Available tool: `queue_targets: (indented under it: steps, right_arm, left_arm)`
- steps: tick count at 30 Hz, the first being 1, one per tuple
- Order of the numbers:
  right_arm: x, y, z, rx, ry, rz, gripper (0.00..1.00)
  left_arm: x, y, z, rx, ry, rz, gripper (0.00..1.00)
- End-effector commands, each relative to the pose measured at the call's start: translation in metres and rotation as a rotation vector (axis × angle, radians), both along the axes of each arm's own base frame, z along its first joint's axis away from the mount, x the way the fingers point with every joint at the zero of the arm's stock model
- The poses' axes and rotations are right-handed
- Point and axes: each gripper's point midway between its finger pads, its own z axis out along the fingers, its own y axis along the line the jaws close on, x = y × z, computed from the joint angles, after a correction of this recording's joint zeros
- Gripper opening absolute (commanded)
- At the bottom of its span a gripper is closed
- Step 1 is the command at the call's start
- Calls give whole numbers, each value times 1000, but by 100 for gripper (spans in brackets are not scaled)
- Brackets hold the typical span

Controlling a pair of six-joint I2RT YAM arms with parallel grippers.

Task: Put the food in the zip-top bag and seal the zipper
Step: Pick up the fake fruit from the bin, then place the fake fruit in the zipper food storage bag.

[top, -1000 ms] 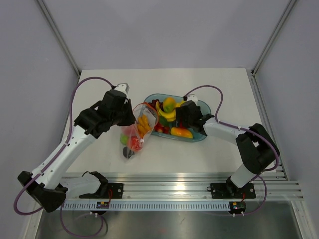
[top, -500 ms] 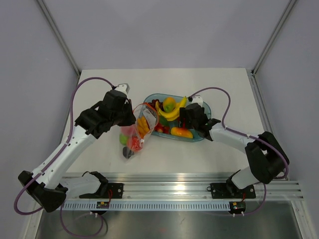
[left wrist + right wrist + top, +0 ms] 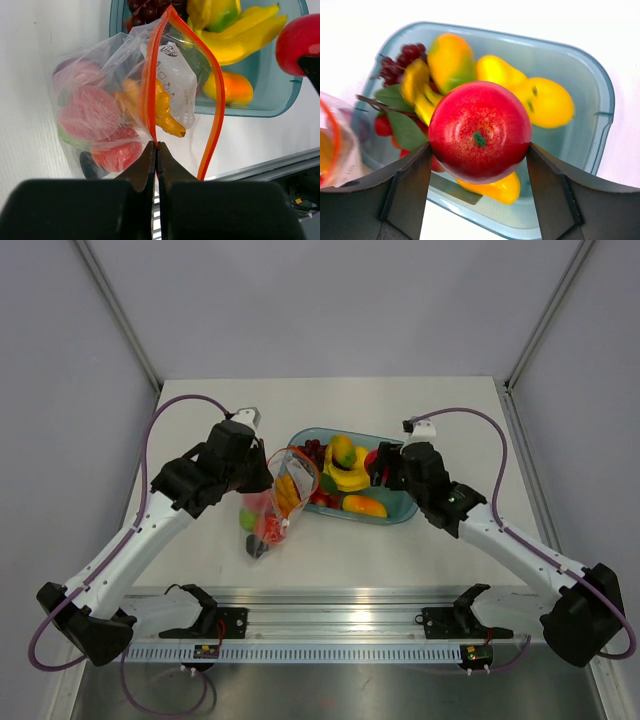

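top: overhead, wide | left wrist: close, zip-top bag (image 3: 176,85) | right wrist: close, tray (image 3: 589,95) | shared: tray

Bag (image 3: 95,100): clear, part-filled with fruit — beside the tray (image 3: 602,107).
Zipper (image 3: 145,85): orange-red, gaping unsealed.
Red apple (image 3: 480,132): glossy — above the tray.

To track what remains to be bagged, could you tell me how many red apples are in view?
1: the red apple is clamped in the right pincer above the tray. Red pieces inside the bag are unclear.
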Motion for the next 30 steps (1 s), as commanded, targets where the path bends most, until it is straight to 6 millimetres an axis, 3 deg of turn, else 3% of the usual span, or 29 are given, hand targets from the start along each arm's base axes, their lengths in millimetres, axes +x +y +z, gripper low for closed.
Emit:
queue_targets:
  steps: [1, 3, 11, 18, 22, 24, 27, 30]
  right_arm:
    - [-1, 19, 48, 41, -73, 75, 57]
    - [-5, 34, 56, 21, -80, 125, 57]
    - [-35, 142, 100, 108, -130, 409, 60]
    - [-58, 203, 87, 162, -38, 631, 62]
    - [-67, 225, 67, 173, 36, 714, 64]
    - [-70, 236, 55, 161, 73, 750, 73]
    - [-68, 239, 45, 123, 110, 754, 88]
    - [-63, 227, 50, 100, 78, 710, 99]
  left_arm:
    - [9, -8, 14, -39, -54, -18, 0]
    - [9, -9, 13, -40, -53, -19, 0]
    - [7, -7, 16, -40, -53, -17, 0]
    - [5, -6, 22, -52, -68, -14, 0]
    - [3, -7, 35, -83, -93, -24, 0]
    - [2, -8, 39, -95, -98, -28, 0]
    - [2, -9, 47, -108, -116, -30, 0]
    - [3, -5, 46, -91, -119, -21, 0]
